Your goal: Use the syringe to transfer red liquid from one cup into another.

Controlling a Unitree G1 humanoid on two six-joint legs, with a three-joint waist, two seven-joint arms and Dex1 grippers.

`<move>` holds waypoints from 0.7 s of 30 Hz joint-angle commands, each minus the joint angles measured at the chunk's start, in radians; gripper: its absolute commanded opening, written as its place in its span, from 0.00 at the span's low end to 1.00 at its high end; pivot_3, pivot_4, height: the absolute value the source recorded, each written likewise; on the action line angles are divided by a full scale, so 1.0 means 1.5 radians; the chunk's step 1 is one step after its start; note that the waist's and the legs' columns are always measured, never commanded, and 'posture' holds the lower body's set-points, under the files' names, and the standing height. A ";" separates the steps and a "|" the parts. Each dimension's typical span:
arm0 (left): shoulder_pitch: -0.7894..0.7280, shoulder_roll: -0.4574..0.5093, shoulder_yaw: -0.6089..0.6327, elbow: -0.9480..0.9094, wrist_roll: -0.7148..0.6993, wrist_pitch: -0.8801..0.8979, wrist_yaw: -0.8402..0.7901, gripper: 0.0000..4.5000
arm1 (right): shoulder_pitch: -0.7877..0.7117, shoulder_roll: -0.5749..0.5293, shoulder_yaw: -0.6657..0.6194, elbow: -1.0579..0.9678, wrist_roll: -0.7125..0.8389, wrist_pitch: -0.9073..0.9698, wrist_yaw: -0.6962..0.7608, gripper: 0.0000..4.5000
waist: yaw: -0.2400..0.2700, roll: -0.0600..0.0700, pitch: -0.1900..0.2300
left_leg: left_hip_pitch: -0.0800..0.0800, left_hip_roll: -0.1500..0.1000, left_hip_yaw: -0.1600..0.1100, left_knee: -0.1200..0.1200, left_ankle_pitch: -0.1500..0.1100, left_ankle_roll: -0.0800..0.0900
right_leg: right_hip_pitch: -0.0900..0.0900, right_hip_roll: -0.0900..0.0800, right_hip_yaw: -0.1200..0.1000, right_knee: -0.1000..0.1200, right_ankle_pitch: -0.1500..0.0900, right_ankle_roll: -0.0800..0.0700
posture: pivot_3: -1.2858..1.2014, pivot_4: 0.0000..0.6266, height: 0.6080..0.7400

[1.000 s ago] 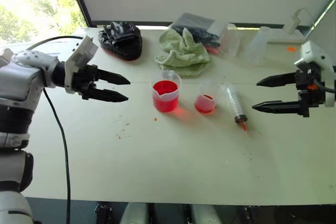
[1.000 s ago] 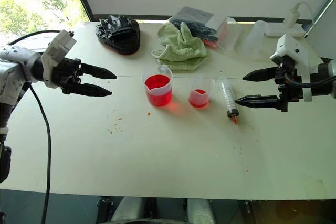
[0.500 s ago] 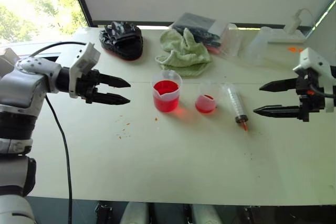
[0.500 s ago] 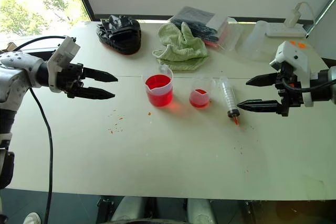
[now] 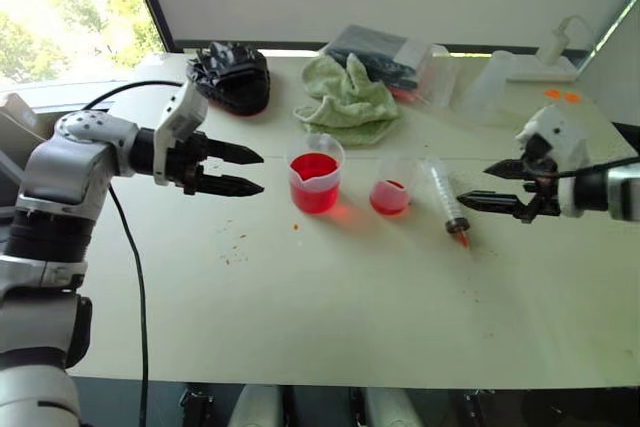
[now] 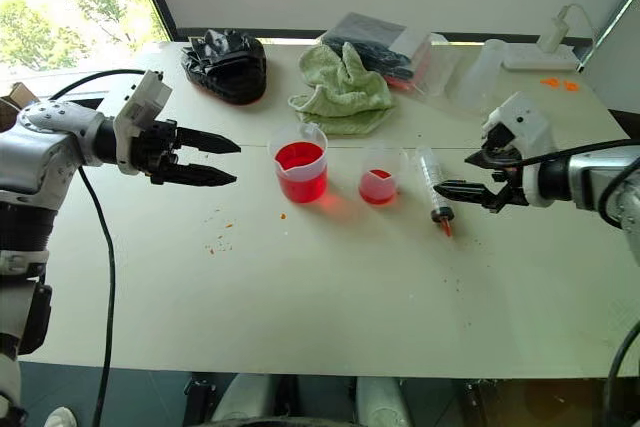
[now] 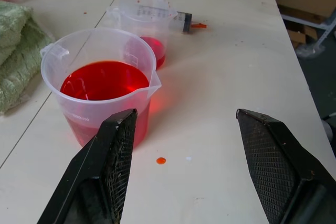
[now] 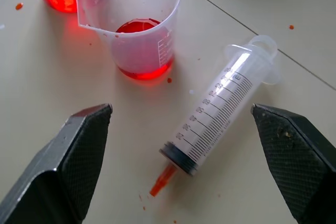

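A clear syringe with an orange tip lies flat on the white table, right of two clear cups. The larger cup is about half full of red liquid; the smaller cup holds a little. My right gripper is open just right of the syringe, its fingers pointing toward the syringe without touching it. My left gripper is open, empty, left of the larger cup, pointing at it.
A green cloth, a black crumpled bag and a clear plastic packet lie along the far side. A clear container and a white power strip sit at the back right. Small red drips spot the table.
My right gripper has moved left and closer to the syringe. My left gripper has edged right toward the larger cup. Cups and syringe have not moved.
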 commanded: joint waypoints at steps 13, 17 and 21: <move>0.011 -0.009 0.041 -0.064 -0.010 0.005 0.041 0.70 | -0.207 0.163 0.092 0.251 -0.117 0.150 -0.170 0.99 | 0.000 0.000 0.000 | -0.003 0.000 0.000 0.002 0.000 0.000 | -0.003 0.000 0.000 0.001 0.000 0.000 | 0.52 0.24 0.78; 0.036 -0.002 0.054 -0.103 -0.015 0.017 0.056 0.70 | -0.223 0.170 0.133 0.307 -0.147 0.109 -0.155 0.99 | -0.002 0.000 0.000 | -0.006 0.000 0.000 0.003 0.000 0.000 | -0.006 0.000 0.000 0.002 0.000 0.000 | 0.52 0.24 0.78; 0.046 0.005 0.064 -0.122 -0.019 0.028 0.067 0.70 | -0.238 0.183 0.155 0.344 -0.172 0.082 -0.143 0.99 | -0.002 0.000 0.000 | -0.007 0.000 0.000 0.004 0.000 0.000 | -0.006 0.000 0.000 0.002 0.000 0.000 | 0.52 0.24 0.78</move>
